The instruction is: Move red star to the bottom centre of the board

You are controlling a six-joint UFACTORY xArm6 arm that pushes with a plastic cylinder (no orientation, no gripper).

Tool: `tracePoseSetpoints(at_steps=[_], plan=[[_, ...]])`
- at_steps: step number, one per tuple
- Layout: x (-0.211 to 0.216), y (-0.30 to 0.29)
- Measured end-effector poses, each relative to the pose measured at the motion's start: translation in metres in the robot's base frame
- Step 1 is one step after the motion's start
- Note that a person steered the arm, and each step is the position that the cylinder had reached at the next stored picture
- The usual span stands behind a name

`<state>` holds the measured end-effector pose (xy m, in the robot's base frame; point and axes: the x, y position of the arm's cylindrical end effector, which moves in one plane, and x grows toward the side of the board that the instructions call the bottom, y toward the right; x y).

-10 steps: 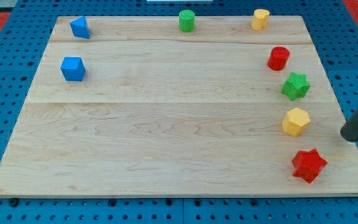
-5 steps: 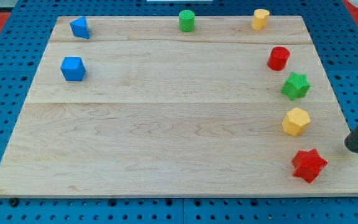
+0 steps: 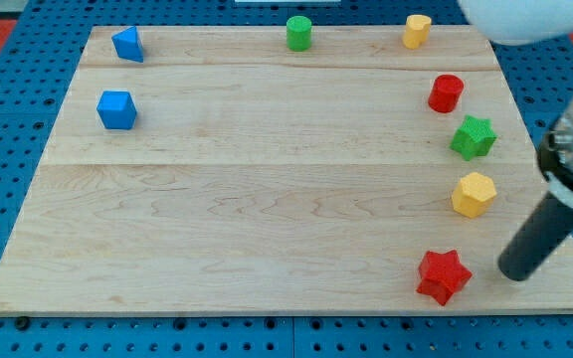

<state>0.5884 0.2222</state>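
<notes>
The tip point(image 3: 514, 273), a bare rod with no pincer, has just pushed the red star point(image 3: 443, 275) leftward along the board's point(image 3: 267, 219) bottom edge; centre remains further left.

The pale wooden board point(image 3: 267, 199) lay on a blue pegboard point(image 3: 8, 149), and eight blocks sat on it. Along the view's top: a blue wedge-like block point(image 3: 127, 44) at the left, a green cylinder point(image 3: 298, 33) in the middle, a yellow cylinder point(image 3: 417, 31) further right. Below the blue wedge sat a blue cube point(image 3: 116, 109). Down the view's right side ran a red cylinder point(image 3: 446, 93), a green star point(image 3: 474, 137), a yellow hexagon point(image 3: 474, 194), and the red star point(image 3: 443, 275) near the bottom edge. My tip point(image 3: 514, 272) rested on the board just right of the red star.
</notes>
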Motion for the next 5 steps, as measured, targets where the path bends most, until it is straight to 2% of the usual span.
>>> tracePoseSetpoints(at_steps=[1,2,3,4,5], plan=[[0.027,-0.034],[0.017,-0.071],[-0.012,-0.086],[-0.023,-0.050],[-0.037,-0.053]])
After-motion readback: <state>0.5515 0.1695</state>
